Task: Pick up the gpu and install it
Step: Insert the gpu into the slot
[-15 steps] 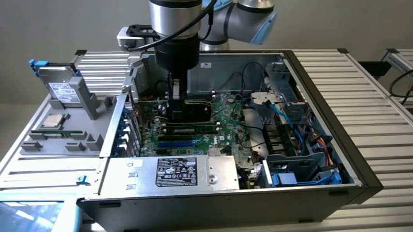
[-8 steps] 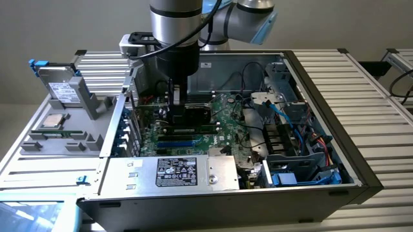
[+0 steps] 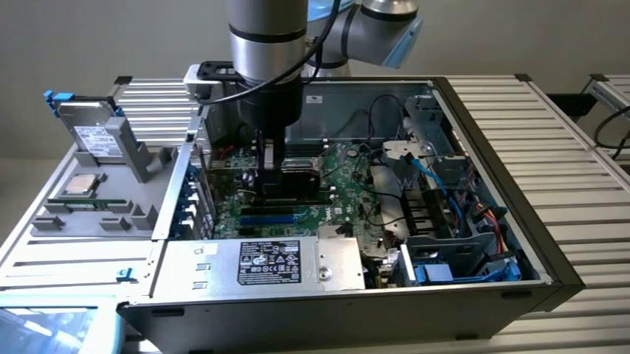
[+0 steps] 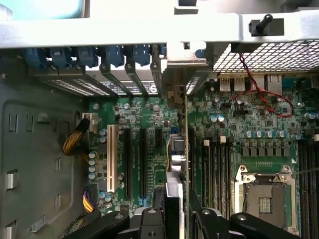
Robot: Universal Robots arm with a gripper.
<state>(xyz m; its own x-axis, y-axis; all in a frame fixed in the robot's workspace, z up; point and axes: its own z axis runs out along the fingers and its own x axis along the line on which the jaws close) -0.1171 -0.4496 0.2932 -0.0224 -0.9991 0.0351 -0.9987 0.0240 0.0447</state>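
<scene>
The pick-up part of the job looks done: the gpu (image 3: 298,179) is off its resting place and inside the open computer case (image 3: 473,96), with the end effector (image 3: 268,173) clenched on it from above. From the wrist camera the gpu (image 4: 175,149) appears edge-on between the two fingers (image 4: 152,219), standing upright over the motherboard (image 4: 239,129), its metal bracket end toward the row of blue-clipped rear slot covers (image 4: 114,55). It lines up with the expansion slots between the black connectors and the memory sockets, but the card hides the slot beneath it, so I cannot tell whether it is seated; the install seems unfinished while the grip holds. Writing: the power supply label (image 3: 268,262) at the near side of the case carries print and marks too small to read, as does the white sticker on the hard drive (image 3: 99,136) at the exterior view's left.
</scene>
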